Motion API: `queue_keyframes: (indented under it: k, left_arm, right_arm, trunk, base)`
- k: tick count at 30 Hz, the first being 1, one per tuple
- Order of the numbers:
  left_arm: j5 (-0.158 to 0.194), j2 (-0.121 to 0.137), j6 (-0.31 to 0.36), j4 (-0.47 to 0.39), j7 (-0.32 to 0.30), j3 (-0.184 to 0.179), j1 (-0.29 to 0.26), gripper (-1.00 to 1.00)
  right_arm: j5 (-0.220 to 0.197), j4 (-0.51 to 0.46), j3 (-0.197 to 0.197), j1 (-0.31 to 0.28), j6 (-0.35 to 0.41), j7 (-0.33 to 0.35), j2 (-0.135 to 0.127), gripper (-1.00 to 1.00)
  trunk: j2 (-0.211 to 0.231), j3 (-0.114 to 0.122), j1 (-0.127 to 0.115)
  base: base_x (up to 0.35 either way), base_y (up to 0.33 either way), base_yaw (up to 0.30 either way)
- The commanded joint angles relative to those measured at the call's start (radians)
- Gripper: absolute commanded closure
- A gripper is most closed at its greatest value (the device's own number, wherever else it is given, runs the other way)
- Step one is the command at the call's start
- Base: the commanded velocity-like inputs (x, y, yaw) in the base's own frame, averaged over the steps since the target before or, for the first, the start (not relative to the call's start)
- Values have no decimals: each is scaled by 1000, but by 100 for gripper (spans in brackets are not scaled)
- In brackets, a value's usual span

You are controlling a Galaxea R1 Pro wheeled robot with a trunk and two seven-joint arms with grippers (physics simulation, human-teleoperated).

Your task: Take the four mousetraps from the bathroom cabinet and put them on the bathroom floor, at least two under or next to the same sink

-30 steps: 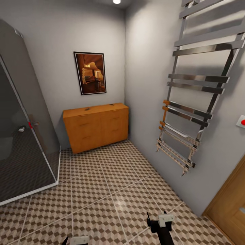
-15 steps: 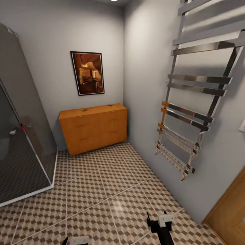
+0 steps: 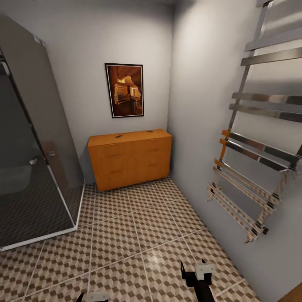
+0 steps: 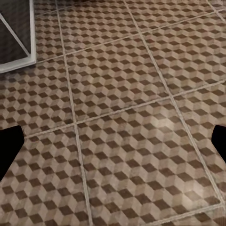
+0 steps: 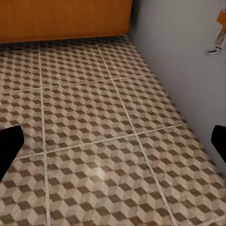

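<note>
The cabinet [image 3: 131, 158] is orange-brown wood. The bathroom floor [image 3: 138, 235] carries a brown, beige and white cube pattern with pale grout. Grey walls [image 3: 84, 63]; chrome towel rail [image 3: 260, 147]; dark-framed amber picture [image 3: 125, 89]; smoky glass shower [image 3: 29, 167].

Small room, plain grey walls [image 3: 84, 50]. Floor [image 3: 126, 235] is square tiles in a brown/beige/white cube pattern with pale grout, soft light glare at 6 o'clock. Dark glass shower enclosure [image 3: 29, 159] with white base frame at 9 o'clock. Framed brown-toned picture [image 3: 124, 90] on the far wall at 12. Chrome towel rack [image 3: 256, 147] on the side wall at 3 o'clock.
</note>
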Motion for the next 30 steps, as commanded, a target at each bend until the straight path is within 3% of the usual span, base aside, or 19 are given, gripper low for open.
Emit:
queue_keyframes:
  k: [1,10,30]
  left_arm:
    - [10,-1,-6,4,0,-9,-2,-100]
    - [10,-1,-6,4,0,-9,-2,-100]
    - [10,-1,-6,4,0,-9,-2,-100]
  right_arm:
    - [7,1,5,-1,-1,-10,0,-100]
    - [7,1,5,-1,-1,-10,0,-100]
    - [7,1,5,-1,-1,-10,0,-100]
  trunk:
    - [-2,-2,1]
    - [-2,-2,1]
    - [-2,-2,1]
  base:
    - [237,-1,264]
    - [237,0,228]
    - [236,0,13]
